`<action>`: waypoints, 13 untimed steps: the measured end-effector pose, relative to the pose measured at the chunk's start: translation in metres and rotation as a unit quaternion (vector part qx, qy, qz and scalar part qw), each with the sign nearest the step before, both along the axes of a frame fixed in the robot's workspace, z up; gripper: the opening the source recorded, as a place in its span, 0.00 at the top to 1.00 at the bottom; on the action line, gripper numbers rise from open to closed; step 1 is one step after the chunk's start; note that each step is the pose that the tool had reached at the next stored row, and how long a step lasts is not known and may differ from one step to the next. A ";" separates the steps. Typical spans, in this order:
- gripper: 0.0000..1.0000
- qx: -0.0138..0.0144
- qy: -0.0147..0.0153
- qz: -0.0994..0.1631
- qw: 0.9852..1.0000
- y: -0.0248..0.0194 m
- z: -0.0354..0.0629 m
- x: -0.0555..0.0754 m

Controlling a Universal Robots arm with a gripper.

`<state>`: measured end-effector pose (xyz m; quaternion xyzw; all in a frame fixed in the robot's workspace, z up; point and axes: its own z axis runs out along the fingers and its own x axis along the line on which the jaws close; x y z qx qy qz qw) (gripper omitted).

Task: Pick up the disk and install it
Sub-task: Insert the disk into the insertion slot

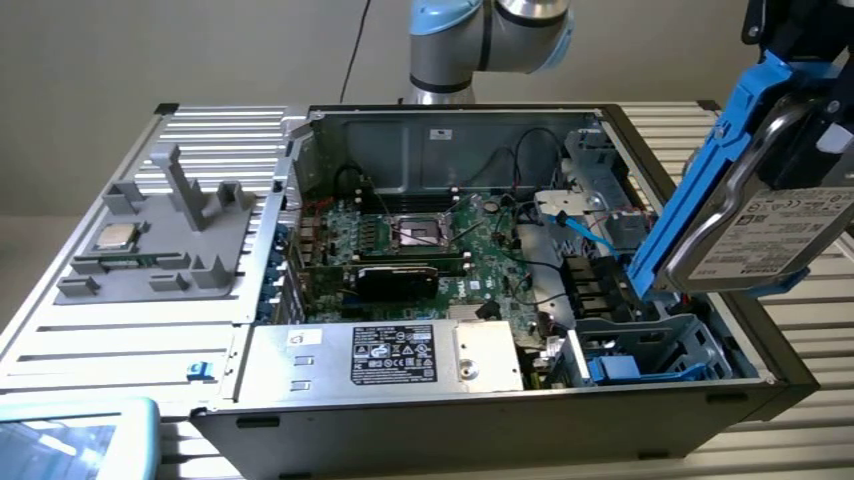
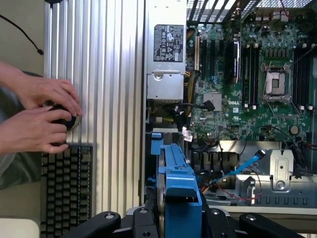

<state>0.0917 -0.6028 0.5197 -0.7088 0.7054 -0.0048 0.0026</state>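
Blue-framed disk (image 1: 767,225), white label showing, tilted on edge, clamped in the jaws, held in the air over the drive cage (image 1: 661,355) at the exterior view's right of the open computer case (image 1: 441,415), case on ribbed tabletop (image 1: 120,340), person's hands (image 2: 37,131) beside keyboard (image 2: 67,188).

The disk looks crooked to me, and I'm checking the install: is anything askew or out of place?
Yes: the disk is steeply tilted, gripped by the gripper in the air near the drive cage at the exterior view's right, not seated. Nothing looks damaged or spilled.
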 end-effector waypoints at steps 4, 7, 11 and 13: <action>0.63 -0.004 -0.001 -0.001 1.000 0.0002 -0.0029 -0.003; 0.63 -0.006 -0.001 -0.001 1.000 0.0009 -0.0041 -0.003; 0.63 -0.006 -0.001 -0.001 1.000 0.0011 -0.0041 -0.003; 0.63 -0.006 -0.001 -0.001 1.000 0.0011 -0.0040 -0.003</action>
